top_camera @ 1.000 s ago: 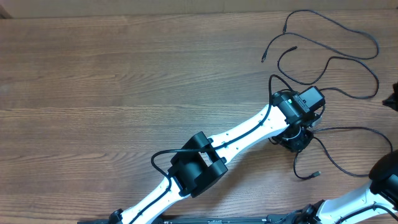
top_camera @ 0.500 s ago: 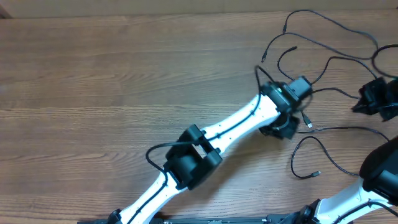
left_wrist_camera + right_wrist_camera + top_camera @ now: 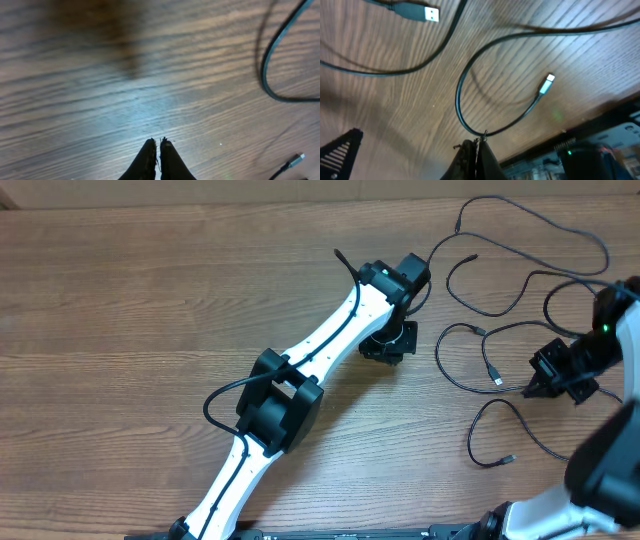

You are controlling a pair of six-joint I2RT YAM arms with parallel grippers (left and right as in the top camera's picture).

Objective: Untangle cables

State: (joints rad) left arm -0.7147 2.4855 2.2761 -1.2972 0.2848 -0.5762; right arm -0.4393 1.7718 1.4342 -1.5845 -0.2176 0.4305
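Several thin black cables (image 3: 486,340) lie loose on the right part of the wooden table (image 3: 150,300). One ends in a silver-tipped plug (image 3: 497,379), another in a plug (image 3: 508,459) near the front edge. My left gripper (image 3: 390,345) is shut and empty, left of the cables; its wrist view shows the shut tips (image 3: 158,143) over bare wood, a cable (image 3: 265,75) and a plug (image 3: 296,159) to the right. My right gripper (image 3: 540,383) is shut among the strands. In its wrist view a cable loop (image 3: 459,95) runs right at the shut tips (image 3: 476,142); I cannot tell whether it is pinched.
The table's front edge and dark equipment (image 3: 590,155) show at the lower right of the right wrist view. A USB plug (image 3: 427,13) and a silver-tipped plug (image 3: 547,82) lie on the wood. The left arm (image 3: 280,405) stretches diagonally across the table's middle.
My left gripper has moved up and to the left, away from the cables, and a cable loop now reaches further left. My right gripper has come in from the right edge, down and left.
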